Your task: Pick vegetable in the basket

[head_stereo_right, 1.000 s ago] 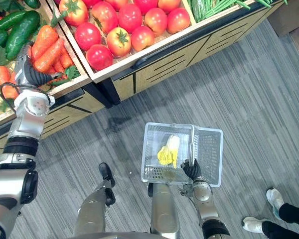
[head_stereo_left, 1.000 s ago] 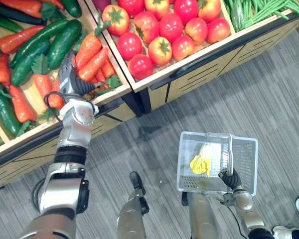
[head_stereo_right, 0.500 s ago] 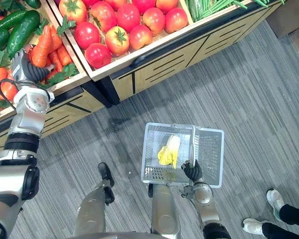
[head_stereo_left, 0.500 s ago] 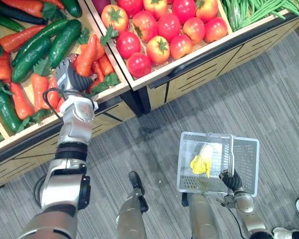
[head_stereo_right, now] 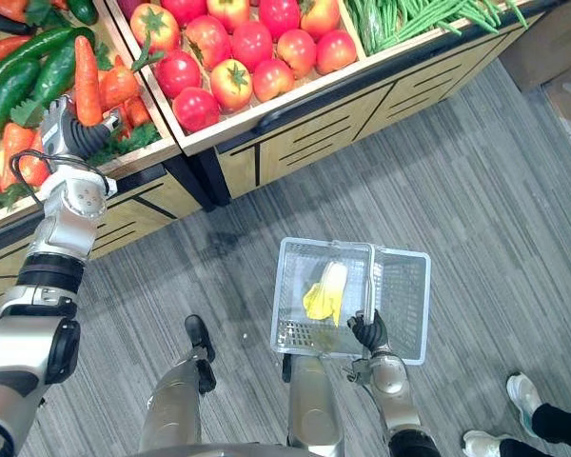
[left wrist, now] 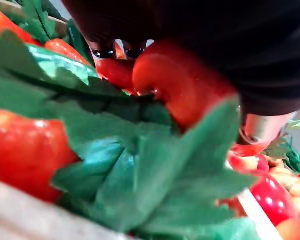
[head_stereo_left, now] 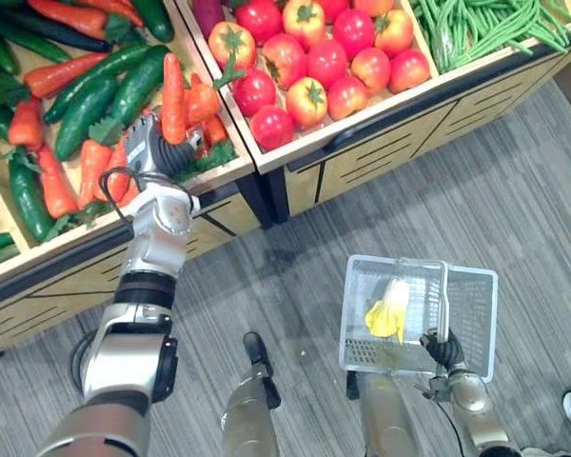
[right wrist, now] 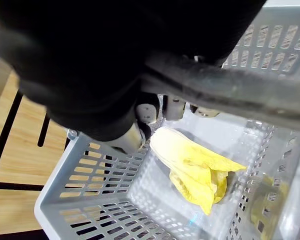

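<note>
Grey plastic basket [head_stereo_left: 468, 278], held near right over the grey plank floor [head_stereo_left: 514, 190] by the right hand [head_stereo_left: 440, 348] curled round its handle, contains a yellow leafy vegetable [head_stereo_left: 387, 309], while the left hand [head_stereo_left: 162, 152] clasps an upright carrot [head_stereo_left: 172, 90] far left above the wooden produce stand [head_stereo_left: 381, 152], between cucumbers [head_stereo_left: 138, 81] and tomatoes [head_stereo_left: 309, 57].

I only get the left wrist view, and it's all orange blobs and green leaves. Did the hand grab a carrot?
Observer: Yes. From the left eye view, the left hand is curled round one carrot, holding it upright, pointed end up, above the other carrots.
Operator: Where will it go?
Observer: Probably into the grey basket; the right hand grips its handle.
Operator: Is the basket empty?
Observer: No, a yellow leafy vegetable lies in it.
</note>
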Robot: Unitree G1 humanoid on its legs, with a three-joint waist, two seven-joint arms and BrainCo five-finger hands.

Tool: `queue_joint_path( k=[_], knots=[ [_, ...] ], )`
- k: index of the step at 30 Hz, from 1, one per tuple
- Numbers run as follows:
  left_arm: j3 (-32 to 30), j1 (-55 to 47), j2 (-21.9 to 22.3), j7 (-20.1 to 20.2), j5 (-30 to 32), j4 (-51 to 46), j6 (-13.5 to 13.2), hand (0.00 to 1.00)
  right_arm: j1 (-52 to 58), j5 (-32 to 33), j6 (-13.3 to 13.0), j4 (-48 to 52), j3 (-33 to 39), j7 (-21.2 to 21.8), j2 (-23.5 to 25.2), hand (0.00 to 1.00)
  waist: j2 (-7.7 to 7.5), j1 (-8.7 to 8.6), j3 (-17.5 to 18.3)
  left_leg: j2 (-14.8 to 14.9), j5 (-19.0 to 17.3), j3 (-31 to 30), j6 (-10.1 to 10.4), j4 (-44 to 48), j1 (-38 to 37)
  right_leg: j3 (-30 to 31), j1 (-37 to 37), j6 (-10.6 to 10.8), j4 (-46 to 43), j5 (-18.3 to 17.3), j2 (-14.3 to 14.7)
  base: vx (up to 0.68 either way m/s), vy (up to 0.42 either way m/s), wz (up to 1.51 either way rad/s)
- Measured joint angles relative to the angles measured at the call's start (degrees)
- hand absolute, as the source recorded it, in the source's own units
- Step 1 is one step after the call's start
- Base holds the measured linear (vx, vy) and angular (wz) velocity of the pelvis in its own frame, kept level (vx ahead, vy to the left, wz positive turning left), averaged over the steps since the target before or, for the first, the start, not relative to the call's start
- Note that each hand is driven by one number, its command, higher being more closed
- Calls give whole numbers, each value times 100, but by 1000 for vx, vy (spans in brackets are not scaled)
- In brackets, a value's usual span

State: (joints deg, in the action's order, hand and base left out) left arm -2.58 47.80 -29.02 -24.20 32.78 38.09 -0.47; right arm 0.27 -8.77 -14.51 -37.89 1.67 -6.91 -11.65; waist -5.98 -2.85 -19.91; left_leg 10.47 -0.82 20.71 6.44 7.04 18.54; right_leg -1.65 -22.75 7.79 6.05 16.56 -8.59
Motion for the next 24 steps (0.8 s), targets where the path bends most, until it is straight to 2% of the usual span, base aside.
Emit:
queue_joint_path(
  k=[3,8,13,19,24],
  knots=[
    [-18,15,-45,-51,3,-334,5,100,4,3,-15,-171,5,-1,-69,100,3,-7,4,-107,75,-121,22,-120,-117,-126,166,-91,0,-107,-77,-28,10,25],
    [-47,16,-355,-190,3,-612,7,100,-37,3,-13,-418,14,2,-92,100,1,9,13,-200,236,-251,31,-396,-407,-249,415,-105,0,-262,-131,-20,2,16],
    [-62,12,-524,-248,7,-1069,-35,100,-84,-1,11,-643,42,2,-93,100,4,78,28,-319,427,-308,19,-744,-686,-394,601,-112,0,-261,-148,14,8,10],
    [200,-417,-802,-105,212,-1746,-430,100,-144,-202,124,-943,156,110,-109,100,-3,128,321,-368,464,-330,-26,-890,-909,-421,774,-119,0,-282,-163,58,16,2],
    [680,-1209,-954,300,232,-2368,-963,100,-359,-711,222,-1000,-5,340,-571,100,1,133,597,-399,356,-75,-9,-894,-1200,-219,919,-73,1,-320,-172,36,17,-21]
  ],
)
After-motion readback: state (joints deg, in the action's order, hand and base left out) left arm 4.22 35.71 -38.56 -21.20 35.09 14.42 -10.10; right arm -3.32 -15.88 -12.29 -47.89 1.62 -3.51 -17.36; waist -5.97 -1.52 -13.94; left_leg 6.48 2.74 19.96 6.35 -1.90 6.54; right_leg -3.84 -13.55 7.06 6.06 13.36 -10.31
